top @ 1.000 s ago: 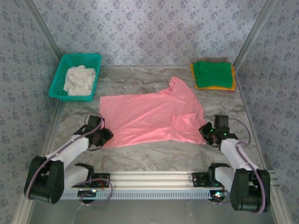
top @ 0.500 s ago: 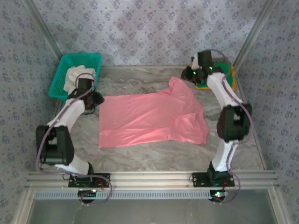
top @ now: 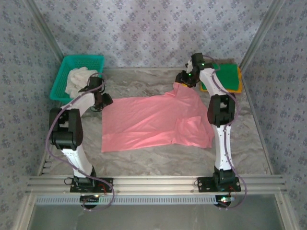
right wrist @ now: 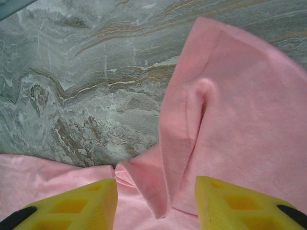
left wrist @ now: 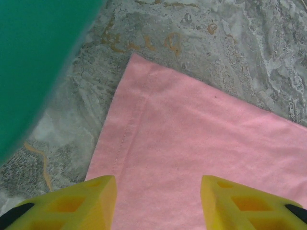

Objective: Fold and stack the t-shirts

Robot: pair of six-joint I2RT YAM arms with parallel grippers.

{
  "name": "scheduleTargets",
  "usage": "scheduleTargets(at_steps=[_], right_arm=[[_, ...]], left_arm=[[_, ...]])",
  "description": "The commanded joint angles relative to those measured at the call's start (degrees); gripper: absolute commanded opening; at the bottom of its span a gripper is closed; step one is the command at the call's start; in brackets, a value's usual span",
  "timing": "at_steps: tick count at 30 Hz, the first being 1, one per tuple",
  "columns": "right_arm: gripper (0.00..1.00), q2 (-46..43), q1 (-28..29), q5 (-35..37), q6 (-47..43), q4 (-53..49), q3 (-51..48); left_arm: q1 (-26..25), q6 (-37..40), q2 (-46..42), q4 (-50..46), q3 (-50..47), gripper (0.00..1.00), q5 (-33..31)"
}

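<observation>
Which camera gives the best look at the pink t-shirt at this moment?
Top external: the whole pink t-shirt lies spread on the table, with its outline and sleeves visible. The left wrist view shows one hemmed corner of it close up. The right wrist view shows a rumpled, folded-over sleeve.

Legible text, labels, brands, numbers, signs: none. Salmon-pink t-shirt (top: pixel 153 120), plain cloth, no print or tag readable. Teal basket (top: pixel 84 58) at the bench's far left corner and marbled bench (top: pixel 158 160) surface: no readable marking.
</observation>
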Motion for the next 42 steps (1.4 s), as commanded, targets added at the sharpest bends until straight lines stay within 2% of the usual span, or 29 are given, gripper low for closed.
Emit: scheduleTargets(at_steps=[1, 10, 13, 20, 22, 24, 29, 34, 36, 39, 42], right_arm=[[0.51, 2.9, 1.4, 1.8, 0.4, -2.4, 3.2], [0.55, 9.9, 6.2, 21.7, -3.8, -5.0, 12.1], [0.55, 12.5, 7.2, 24.9, -4.5, -6.5, 15.8], [0.45, 15.3, 9.5, 32.6, -7.0, -5.3, 18.0], [0.4, 15.4, 9.8, 34.0, -7.5, -4.9, 18.4], [0.26, 15.1, 10.1, 34.9, -7.2, -5.5, 19.3], [0.11, 13.3, 10.0, 34.4, -6.2, -6.1, 19.8], [0.09, 8.5, 8.6, 33.2, -4.2, -4.3, 15.4], [0.07, 6.9, 8.2, 32.6, -4.2, -3.3, 13.7], [0.11, 6.4, 7.6, 31.5, -4.1, -3.3, 13.4], [0.07, 6.0, 7.5, 30.5, -3.9, -3.4, 13.4]], left_arm=[[-0.1, 1.4, 1.7, -1.1, 2.5, 0.5, 1.3], [-0.2, 1.3, 0.4, 0.5, -0.2, 0.51, 2.7], [-0.2, 1.4, 0.2, 0.7, -0.9, 0.51, 3.2], [0.0, 1.6, 0.8, 1.3, -0.9, 0.51, 3.5], [-0.1, 1.8, 1.1, 1.0, -0.5, 0.52, 3.2], [0.0, 1.9, 1.6, 0.1, 0.4, 0.52, 2.0], [0.4, 2.0, 3.6, -2.1, 3.7, 0.53, -0.5], [0.5, 2.0, 7.1, -4.7, 8.1, 0.55, -1.6], [0.6, 1.6, 7.9, -5.0, 9.1, 0.59, -2.8], [0.5, 1.4, 9.9, -8.3, 12.1, 0.59, -6.0], [0.7, 0.8, 11.6, -9.8, 14.1, 0.6, -6.8]])
